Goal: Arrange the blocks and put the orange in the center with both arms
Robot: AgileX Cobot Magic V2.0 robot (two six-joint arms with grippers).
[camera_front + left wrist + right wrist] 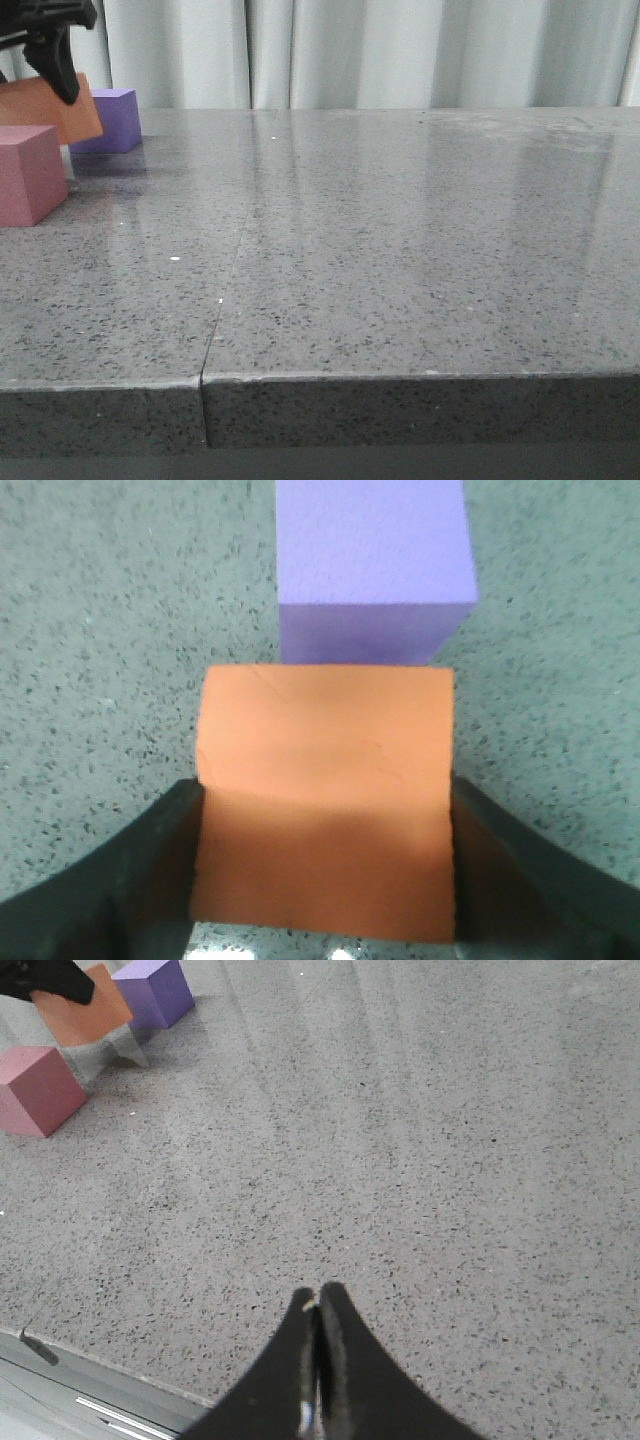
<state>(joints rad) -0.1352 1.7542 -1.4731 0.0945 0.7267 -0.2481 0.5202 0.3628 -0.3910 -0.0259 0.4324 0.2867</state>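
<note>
My left gripper (325, 810) is shut on the orange cube (325, 780) and holds it tilted above the table at the far left (50, 112). Just beyond it the purple cube (372, 560) rests on the table (112, 120). The pink cube (28, 172) sits nearer, at the left edge of the front view. The orange cube hangs between them, above the gap. In the right wrist view the orange (80, 1012), purple (155, 990) and pink (38, 1090) cubes lie far off. My right gripper (318, 1305) is shut with nothing in it, over bare table near the front edge.
The grey speckled table (400, 250) has a seam (225, 290) running from its front edge toward the back. Pale curtains (400, 50) hang behind it. The table's front edge (90, 1370) shows beside my right gripper.
</note>
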